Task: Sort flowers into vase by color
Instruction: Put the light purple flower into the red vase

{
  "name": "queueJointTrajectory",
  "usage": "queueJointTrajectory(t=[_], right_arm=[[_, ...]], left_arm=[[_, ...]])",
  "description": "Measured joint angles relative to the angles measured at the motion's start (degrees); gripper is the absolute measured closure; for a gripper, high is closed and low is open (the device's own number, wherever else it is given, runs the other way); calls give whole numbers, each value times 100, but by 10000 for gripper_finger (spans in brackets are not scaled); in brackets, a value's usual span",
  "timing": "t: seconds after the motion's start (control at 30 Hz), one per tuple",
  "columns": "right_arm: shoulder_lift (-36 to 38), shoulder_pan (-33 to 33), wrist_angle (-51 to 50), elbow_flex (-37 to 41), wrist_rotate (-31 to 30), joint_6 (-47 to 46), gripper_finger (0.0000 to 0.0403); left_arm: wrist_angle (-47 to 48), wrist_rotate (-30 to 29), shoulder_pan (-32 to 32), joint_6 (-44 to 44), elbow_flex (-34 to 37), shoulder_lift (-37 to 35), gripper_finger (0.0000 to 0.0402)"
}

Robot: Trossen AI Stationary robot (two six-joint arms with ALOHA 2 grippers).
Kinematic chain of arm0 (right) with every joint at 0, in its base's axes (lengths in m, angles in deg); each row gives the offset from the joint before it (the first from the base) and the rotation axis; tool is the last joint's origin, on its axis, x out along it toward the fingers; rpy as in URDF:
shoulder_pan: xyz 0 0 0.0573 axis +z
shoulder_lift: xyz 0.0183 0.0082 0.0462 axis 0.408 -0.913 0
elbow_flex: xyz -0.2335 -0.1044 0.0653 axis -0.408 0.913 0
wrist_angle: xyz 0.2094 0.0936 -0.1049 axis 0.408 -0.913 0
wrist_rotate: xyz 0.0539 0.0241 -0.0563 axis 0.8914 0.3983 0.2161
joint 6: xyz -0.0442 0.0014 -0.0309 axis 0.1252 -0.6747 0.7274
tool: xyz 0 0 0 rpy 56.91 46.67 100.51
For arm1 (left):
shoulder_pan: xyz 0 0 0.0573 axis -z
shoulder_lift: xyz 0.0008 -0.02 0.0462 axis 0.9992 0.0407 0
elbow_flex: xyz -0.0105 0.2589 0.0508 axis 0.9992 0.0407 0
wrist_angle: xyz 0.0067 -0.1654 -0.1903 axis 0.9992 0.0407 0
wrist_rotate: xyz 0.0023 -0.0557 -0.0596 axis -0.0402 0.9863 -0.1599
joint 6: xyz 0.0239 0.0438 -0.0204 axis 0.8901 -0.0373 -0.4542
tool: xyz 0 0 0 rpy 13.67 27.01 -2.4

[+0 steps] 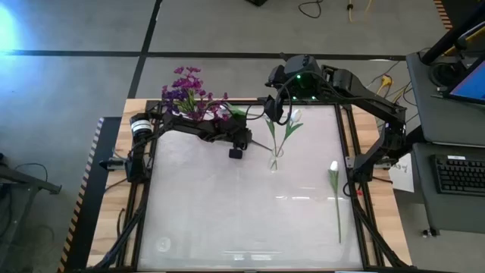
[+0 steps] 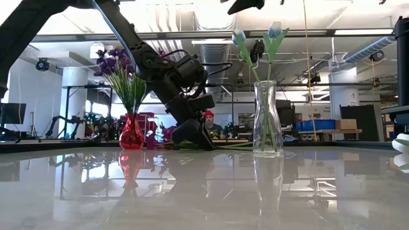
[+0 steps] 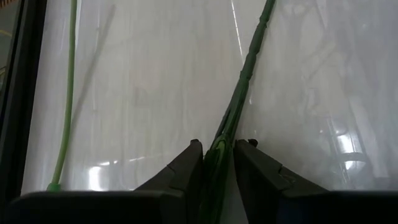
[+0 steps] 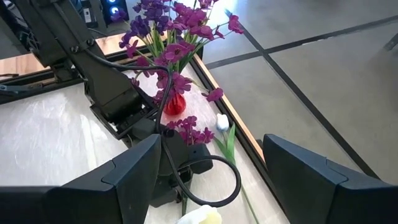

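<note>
Flowers (image 1: 334,189), judged light, thin and bendy, were best held around mid-stalk (image 3: 239,99), as pinched by the left gripper (image 3: 217,152); the right gripper (image 4: 208,177) was spread empty.

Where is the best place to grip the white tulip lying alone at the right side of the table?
Probably mid-stalk on the white tulip, from straight above. It lies flat with the bud toward the far edge; the thin stalk is bare there, so fingers closing across it avoid the bud.

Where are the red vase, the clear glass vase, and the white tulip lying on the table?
red vase (image 2: 131,136), low view, on its round belly.
clear glass vase (image 2: 268,121), low view, mid-body.
white tulip lying on the table (image 1: 333,166), high view, on its white bud.
</note>
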Motion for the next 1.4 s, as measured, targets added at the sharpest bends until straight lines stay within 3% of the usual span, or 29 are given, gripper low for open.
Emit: queueJointTrajectory(t=[0.47,0.87,1.4], right_arm=[[0,0,-4,0,0,42,129],[0,0,-4,0,0,7,129],[0,68,-4,0,0,11,129]], left_arm=[[653,6,8,14,0,-491,326],[-285,-152,10,-155,-4,-384,326],[-498,-431,-10,-33,0,21,326]])
